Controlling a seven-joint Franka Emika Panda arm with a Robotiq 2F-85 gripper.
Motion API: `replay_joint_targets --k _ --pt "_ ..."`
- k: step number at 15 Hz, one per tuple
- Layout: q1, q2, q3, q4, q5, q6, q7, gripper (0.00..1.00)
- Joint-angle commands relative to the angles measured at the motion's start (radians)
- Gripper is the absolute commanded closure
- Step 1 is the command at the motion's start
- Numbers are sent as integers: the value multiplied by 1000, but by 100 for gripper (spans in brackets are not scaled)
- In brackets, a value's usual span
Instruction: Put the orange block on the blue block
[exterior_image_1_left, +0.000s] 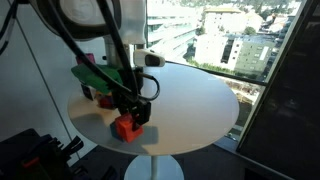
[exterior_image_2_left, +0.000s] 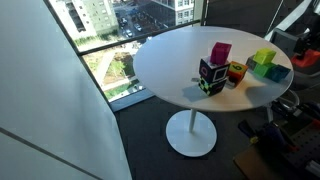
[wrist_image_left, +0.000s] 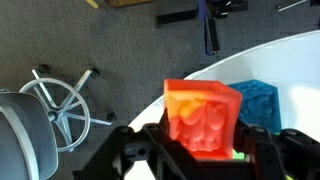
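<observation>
High window over city buildings, with a round white desk standing before it. Toward the desk's left edge in an exterior view shows a green part of the robot's hand, too blurred to make out further. Just right of it the robot's dark arm slants down to the pincer, which is clenched on the orange block near the desk's front edge. The block hangs clear of the surface.

From the wrist camera, a chair base with castors stands on grey carpet at the left, beyond the desk's curved edge. In the middle, the orange block fills the gap between the black fingers, gripped on both sides. Just right of it and behind, the blue block sits on the desk, partly hidden by the orange one.
</observation>
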Motion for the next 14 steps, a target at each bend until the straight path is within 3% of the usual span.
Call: replay_joint_targets --k 1,14 --pt "-14 21 -12 -1 -29 48 20 76" --pt "4 65 -24 -17 49 145 -17 76"
